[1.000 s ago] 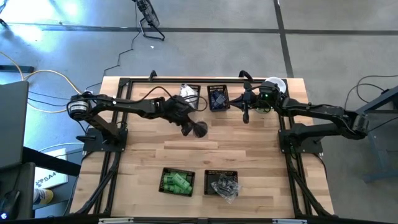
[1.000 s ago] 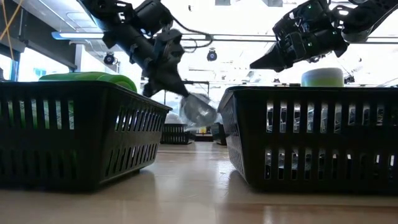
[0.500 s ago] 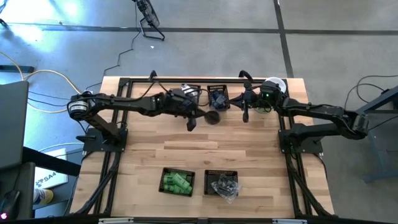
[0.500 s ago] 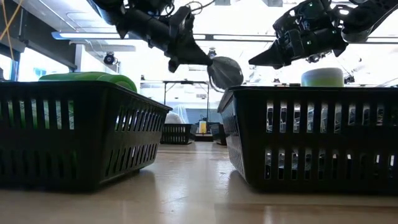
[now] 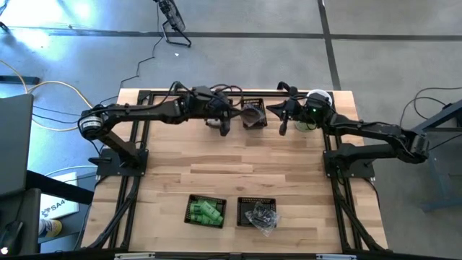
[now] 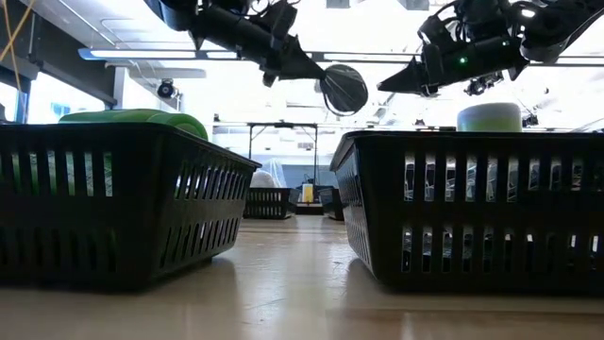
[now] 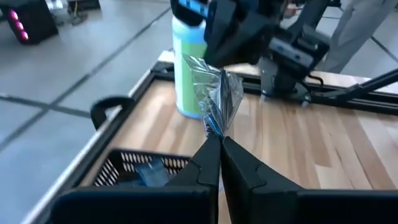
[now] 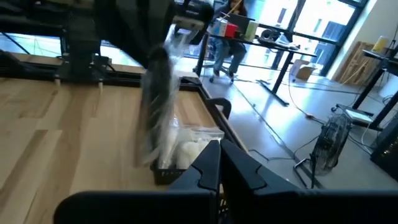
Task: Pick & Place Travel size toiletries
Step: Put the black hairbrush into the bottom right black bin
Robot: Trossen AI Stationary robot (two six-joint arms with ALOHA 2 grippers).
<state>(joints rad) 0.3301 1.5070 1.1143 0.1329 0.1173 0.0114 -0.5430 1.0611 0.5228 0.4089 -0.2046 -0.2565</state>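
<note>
From above I see my left gripper (image 5: 242,123) at the tabletop's far edge, pinched tight on a clear-wrapped grey disc (image 5: 252,115) that hangs over the far mesh basket holding dark blue pieces (image 5: 253,108). My right gripper (image 5: 283,128) hovers just right of that basket, fingers pressed together on nothing, close to the pale-green cylinder with its white lid (image 5: 317,99) at the far right corner. Near the front edge sit two more baskets: one of bright green bottles (image 5: 206,211), one of dark wrapped bits (image 5: 260,216).

At table height the disc (image 6: 343,88) dangles in the air from the left fingers, above the rim of the big near basket (image 6: 472,208) (only in line of sight, I think). The right gripper (image 6: 392,85) points toward it, only a small gap away.

Through the left wrist camera, the closed fingertips (image 7: 219,142) clamp the crinkled wrapper's lower edge (image 7: 214,99), the blue-filled basket (image 7: 146,169) below.

The right wrist camera shows its shut fingers (image 8: 208,163) and the wrapped disc (image 8: 158,106), blurred, beyond them.
</note>
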